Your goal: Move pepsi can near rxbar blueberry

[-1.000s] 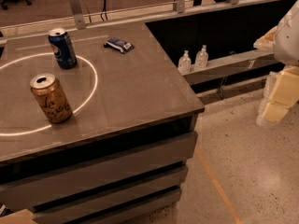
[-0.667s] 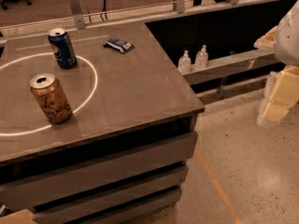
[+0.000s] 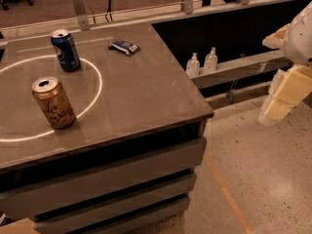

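- The pincer, the cream-coloured end of the arm, hangs at the right edge of the view. It is off the surface and well apart from every item. It is spread wide open.
- The dark blue pepsi can with the silver top stands upright at the far left of the grey stone-like surface, on the line of a thin white ring of light.
- The flat rxbar blueberry in its dark blue wrapper lies to the right of this can, near it but not touching, close to the far edge.
- I think the reach is the main risk. The arm must cross the surface from the right, and the bar lies on that way, so a low approach can sweep it aside.
- The can is tall and narrow. A touch on its side before the pincer is around it can knock it over.
- The gold-brown can with script lettering stands nearer to the front edge. Take care that you do not take this one by mistake.
- When you set the can down, leave a gap. If it lands on the wrapper, it will probably tilt.
- Two small clear bottles stand on a lower ledge between the pincer and the surface, so a low swing can hit them.
- Metal posts rise behind the far edge and limit the room there.
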`<state>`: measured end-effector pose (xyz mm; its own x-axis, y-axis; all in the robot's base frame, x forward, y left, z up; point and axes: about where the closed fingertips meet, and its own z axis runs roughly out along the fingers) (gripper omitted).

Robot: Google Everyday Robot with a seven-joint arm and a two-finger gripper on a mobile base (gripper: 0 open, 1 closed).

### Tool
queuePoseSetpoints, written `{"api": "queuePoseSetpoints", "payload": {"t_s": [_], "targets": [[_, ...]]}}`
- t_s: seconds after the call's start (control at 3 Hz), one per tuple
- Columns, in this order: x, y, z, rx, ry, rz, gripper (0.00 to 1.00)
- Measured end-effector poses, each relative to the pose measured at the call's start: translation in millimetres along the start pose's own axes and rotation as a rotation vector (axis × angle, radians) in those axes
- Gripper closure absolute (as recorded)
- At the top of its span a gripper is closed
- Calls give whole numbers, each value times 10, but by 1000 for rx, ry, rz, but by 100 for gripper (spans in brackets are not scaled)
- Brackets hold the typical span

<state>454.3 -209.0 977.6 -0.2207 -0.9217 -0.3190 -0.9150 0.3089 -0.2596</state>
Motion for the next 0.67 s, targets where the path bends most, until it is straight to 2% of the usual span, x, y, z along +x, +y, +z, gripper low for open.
{"api": "queuePoseSetpoints", "payload": {"t_s": [0.33,0.67], "targets": [[-160,-125,205,10,-168,16,0],[-417,-319,500,34,-378,18,0]]}}
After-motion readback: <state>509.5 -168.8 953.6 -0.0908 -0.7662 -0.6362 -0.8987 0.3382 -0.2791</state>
